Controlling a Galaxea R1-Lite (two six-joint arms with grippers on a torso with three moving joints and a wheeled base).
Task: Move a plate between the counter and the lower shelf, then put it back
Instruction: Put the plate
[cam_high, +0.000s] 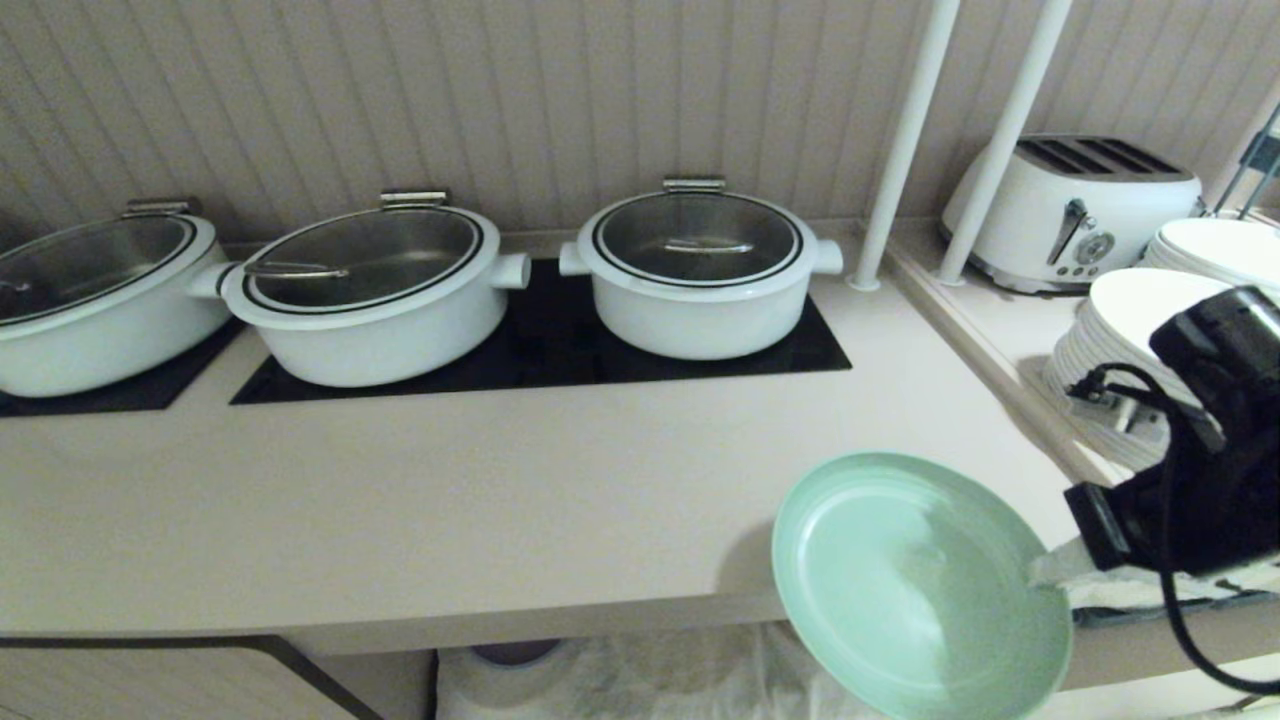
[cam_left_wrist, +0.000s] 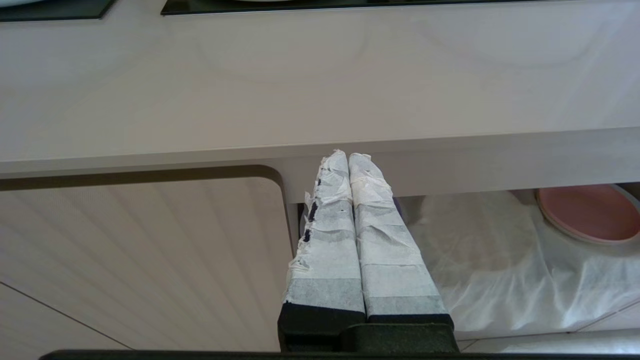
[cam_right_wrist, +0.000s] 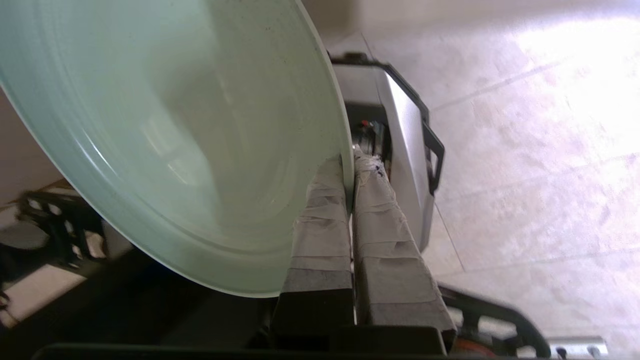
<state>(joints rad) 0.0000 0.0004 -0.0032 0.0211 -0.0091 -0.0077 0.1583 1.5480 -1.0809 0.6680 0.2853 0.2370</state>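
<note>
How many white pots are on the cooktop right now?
3, in a row along the wall: left pot, cut off by the head view's edge, middle pot, right pot. More may sit beyond that edge.

Plate (cam_high: 915, 580) — glossy, smooth; counter (cam_high: 450, 500) smooth; cooktop panel (cam_high: 540, 350) glossy; pot lids (cam_high: 697, 235) — glass, metal-handled.
</note>
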